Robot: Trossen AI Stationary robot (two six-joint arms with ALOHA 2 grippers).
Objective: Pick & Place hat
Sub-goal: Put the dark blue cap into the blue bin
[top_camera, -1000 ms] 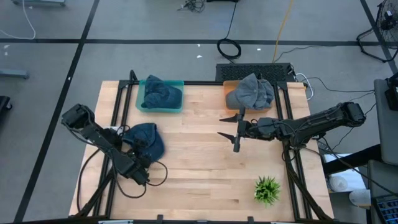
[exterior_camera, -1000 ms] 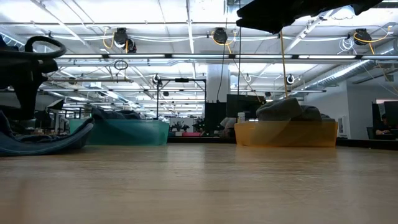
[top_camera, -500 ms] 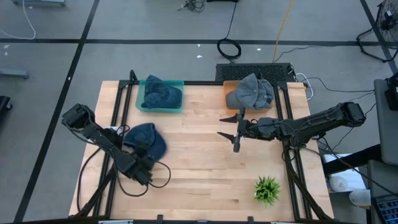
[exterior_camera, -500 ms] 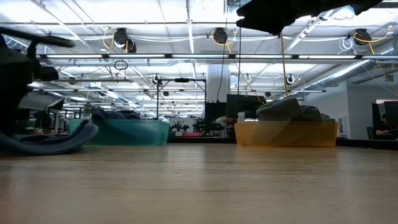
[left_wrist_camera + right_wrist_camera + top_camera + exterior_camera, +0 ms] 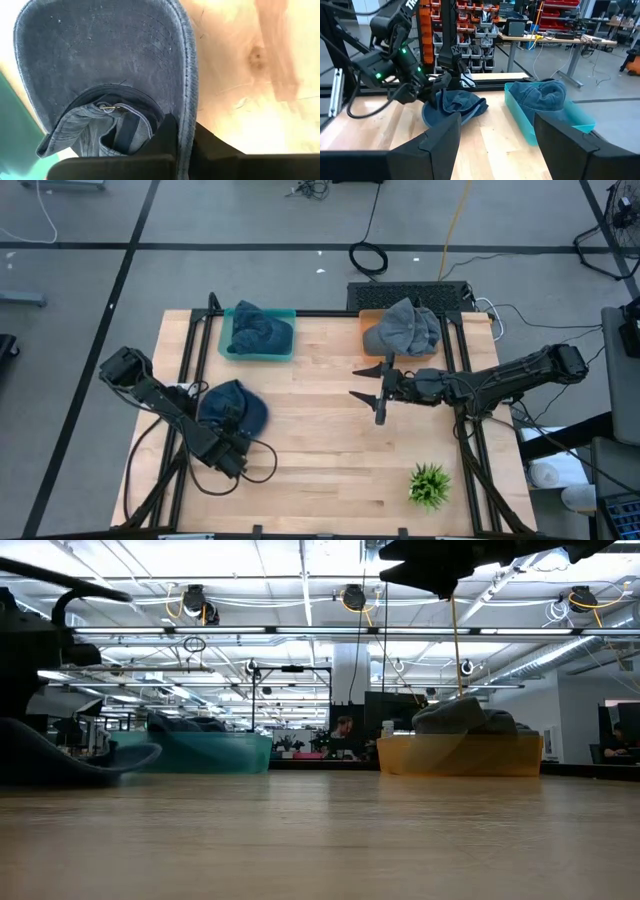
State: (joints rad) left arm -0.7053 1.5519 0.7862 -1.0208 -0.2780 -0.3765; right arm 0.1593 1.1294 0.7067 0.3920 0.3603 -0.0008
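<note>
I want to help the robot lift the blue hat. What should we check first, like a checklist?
1. Left gripper shut on the blue hat, jaws pinching its brim: ok.
2. Hat off the table: not ok, it rests there.
3. Teal bin has room: cannot tell, a blue hat already lies in it.
4. Right gripper out of the way, open, mid-table: ok.
5. Plant away from the path: ok.
</note>
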